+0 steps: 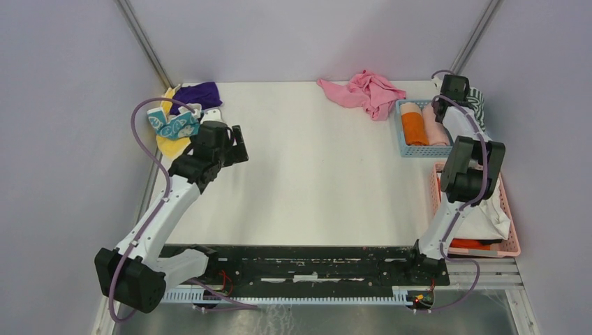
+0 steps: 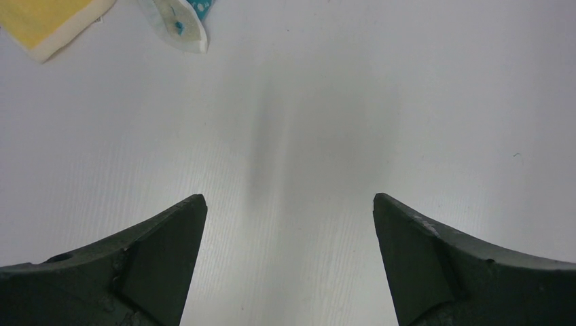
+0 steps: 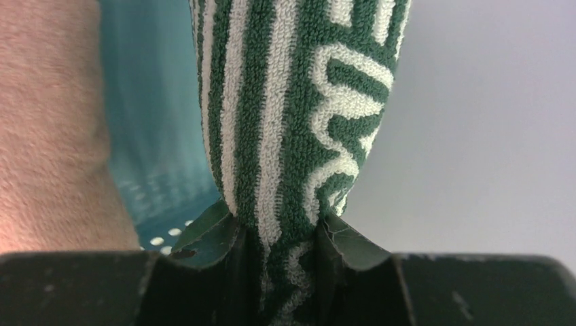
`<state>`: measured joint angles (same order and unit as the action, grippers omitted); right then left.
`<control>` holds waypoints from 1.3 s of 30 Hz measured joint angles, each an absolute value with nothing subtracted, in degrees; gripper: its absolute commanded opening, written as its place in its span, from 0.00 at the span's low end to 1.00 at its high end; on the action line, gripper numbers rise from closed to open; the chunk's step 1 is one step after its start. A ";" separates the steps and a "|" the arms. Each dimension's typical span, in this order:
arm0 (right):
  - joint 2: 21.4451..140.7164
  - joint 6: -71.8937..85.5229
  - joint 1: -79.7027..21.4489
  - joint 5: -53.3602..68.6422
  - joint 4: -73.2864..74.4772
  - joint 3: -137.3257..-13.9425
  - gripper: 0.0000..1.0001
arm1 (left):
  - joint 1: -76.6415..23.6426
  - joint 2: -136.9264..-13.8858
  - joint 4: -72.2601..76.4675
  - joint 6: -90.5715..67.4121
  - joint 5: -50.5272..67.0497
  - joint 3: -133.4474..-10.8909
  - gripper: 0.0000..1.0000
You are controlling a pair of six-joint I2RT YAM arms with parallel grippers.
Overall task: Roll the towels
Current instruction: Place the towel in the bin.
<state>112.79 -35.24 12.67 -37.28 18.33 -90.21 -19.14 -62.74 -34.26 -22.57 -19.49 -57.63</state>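
Across the white tabletop (image 1: 314, 174) things are sitting mostly at the edges. A coral basket (image 1: 515, 241) is lying along the right edge with a white fabric (image 1: 489, 216) bundled in it. Toward the far right corner a blue basket (image 1: 399, 129) is holding an orange roll (image 1: 414, 128) and a pink roll (image 1: 434, 125) side by side. A loose pink cloth (image 1: 366, 91) is lying crumpled at the far edge, just beside that basket. At the far left corner three towels are lying heaped and touching: purple towel (image 1: 199, 93) farthest back, yellow towel (image 1: 169, 144) underneath, teal-and-white towel (image 1: 178, 125) on top. The striped towel (image 3: 292, 102), green and white terry, is being held up, rolled, at the far right corner beside the blue basket; whether it is touching the basket is not clear. The right gripper (image 3: 278, 231) is pinching it, jaws part-closed around a thick roll. The left gripper (image 2: 289, 200) is hovering over bare tabletop near the heap, jaws spread wide, holding nothing. Judging by the drape, these towels are light, soft and limp, not fragile, and the looped pile is likely giving the pads good friction. The striped towel is already rolled; lowering it into the blue basket beside the other rolls and letting go seems best.
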 measured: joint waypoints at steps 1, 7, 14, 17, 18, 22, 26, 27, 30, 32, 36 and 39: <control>113.82 -35.20 12.91 -36.53 18.02 -90.39 0.00 | -19.03 -63.26 -34.28 -22.57 -19.51 -57.63 0.99; 119.02 -33.32 14.35 -29.15 19.40 -91.15 0.00 | -17.63 -64.86 -34.30 -22.57 -19.46 -57.63 0.99; 120.88 -30.52 16.47 -18.57 24.14 -93.21 0.00 | -16.14 -65.01 -34.28 -22.57 -19.49 -57.63 0.99; 121.56 -28.62 17.78 -14.50 26.89 -95.48 0.00 | -16.14 -65.01 -34.28 -22.57 -19.46 -57.63 0.99; 121.91 -28.21 18.00 -13.78 27.42 -95.96 0.00 | -16.14 -65.01 -34.28 -22.57 -19.46 -57.63 0.99; 124.90 -26.06 18.85 -10.96 30.24 -99.07 0.00 | -16.14 -65.01 -34.28 -22.57 -19.46 -57.63 0.99; 126.23 -24.73 19.73 -7.70 32.29 -101.03 0.06 | -16.12 -65.01 -34.28 -22.57 -19.49 -57.63 0.99; 126.45 -24.43 20.01 -6.92 32.84 -101.58 0.07 | -16.08 -65.04 -34.28 -22.57 -19.49 -57.63 0.99; 127.37 -23.51 20.71 -4.89 34.61 -103.33 0.17 | -16.08 -65.17 -34.28 -22.57 -19.46 -57.63 0.99; 127.76 -22.81 20.91 -4.49 35.29 -103.98 0.28 | -15.97 -65.17 -34.26 -22.57 -19.46 -57.58 0.99; 128.40 -20.58 20.91 -4.95 36.67 -105.47 0.52 | -15.81 -65.17 -34.26 -22.57 -19.51 -57.56 0.99; 128.40 -19.18 20.91 -5.17 36.71 -105.36 0.62 | -15.81 -65.17 -34.24 -22.57 -19.51 -57.54 0.99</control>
